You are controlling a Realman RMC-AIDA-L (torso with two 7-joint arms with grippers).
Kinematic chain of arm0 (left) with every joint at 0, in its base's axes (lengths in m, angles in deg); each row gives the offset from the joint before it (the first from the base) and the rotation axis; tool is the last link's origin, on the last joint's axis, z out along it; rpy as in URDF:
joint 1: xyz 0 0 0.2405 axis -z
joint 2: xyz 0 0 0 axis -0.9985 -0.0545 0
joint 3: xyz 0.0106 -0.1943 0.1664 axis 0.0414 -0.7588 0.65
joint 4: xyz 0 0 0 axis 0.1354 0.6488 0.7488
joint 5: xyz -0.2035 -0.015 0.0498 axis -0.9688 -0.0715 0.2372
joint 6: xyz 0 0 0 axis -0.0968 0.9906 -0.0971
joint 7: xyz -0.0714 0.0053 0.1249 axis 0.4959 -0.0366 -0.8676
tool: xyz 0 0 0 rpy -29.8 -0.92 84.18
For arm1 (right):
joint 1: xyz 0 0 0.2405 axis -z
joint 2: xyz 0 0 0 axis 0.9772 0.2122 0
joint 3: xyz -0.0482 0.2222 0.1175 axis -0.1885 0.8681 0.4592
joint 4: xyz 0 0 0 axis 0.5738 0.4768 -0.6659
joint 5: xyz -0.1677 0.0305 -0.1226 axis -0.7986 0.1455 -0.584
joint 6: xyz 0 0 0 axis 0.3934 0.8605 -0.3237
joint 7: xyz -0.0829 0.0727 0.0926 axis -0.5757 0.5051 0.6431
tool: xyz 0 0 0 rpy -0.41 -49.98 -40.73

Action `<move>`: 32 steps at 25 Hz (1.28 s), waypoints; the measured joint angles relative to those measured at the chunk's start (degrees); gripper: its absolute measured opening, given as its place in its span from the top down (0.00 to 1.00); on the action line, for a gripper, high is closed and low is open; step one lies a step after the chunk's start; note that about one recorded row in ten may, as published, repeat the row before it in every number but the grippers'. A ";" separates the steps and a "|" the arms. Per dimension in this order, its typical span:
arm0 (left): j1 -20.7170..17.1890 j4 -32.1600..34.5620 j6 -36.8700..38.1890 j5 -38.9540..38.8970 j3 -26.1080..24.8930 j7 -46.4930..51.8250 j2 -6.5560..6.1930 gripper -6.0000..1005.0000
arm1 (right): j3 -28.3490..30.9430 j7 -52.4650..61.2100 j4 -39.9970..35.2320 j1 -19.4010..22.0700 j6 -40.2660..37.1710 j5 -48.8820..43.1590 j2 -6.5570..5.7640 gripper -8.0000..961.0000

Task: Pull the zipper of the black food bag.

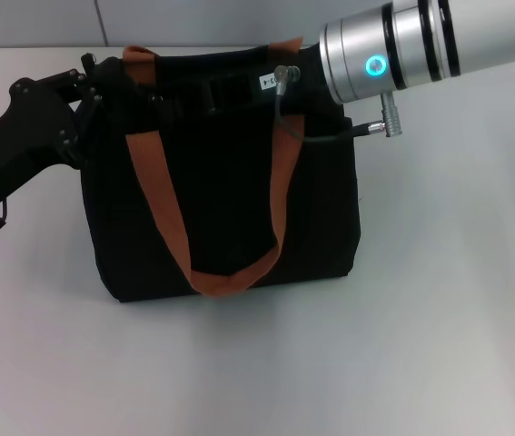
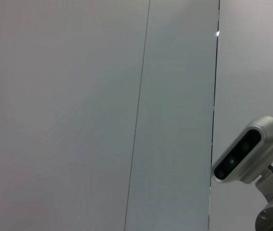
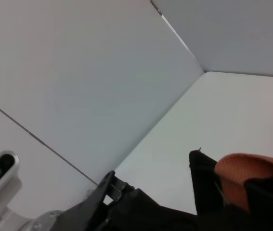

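A pale grey-white tabletop (image 1: 239, 363) fills the near and middle ground, matte and evenly lit, with only soft shadows and no hard glare. At the far edge it meets a light grey wall (image 1: 30, 23) made of flat panels; a thin dark seam (image 1: 101, 23) runs up between two of them at the far left. In the left wrist view the wall panels (image 2: 59, 115) show the same plain grey, split by one fine seam (image 2: 137, 115) and a darker gap (image 2: 214, 120) carrying a small bright glint. In the right wrist view, wall (image 3: 78, 82) and tabletop (image 3: 232, 115) meet in a corner.
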 joint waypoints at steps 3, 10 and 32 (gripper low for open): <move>-0.09 -0.05 0.10 0.01 0.01 0.00 0.02 0.86 | -1.66 1.00 -0.57 0.09 1.56 -0.01 -0.05 0.99; -0.43 -0.28 -0.20 -1.57 -0.09 0.04 0.00 0.86 | -2.22 9.45 -9.32 3.99 3.21 -7.20 -0.17 0.96; 0.26 0.10 -3.07 -2.77 -0.31 0.27 -0.12 0.84 | -0.23 16.36 -29.84 19.62 -2.06 -6.88 -0.25 0.88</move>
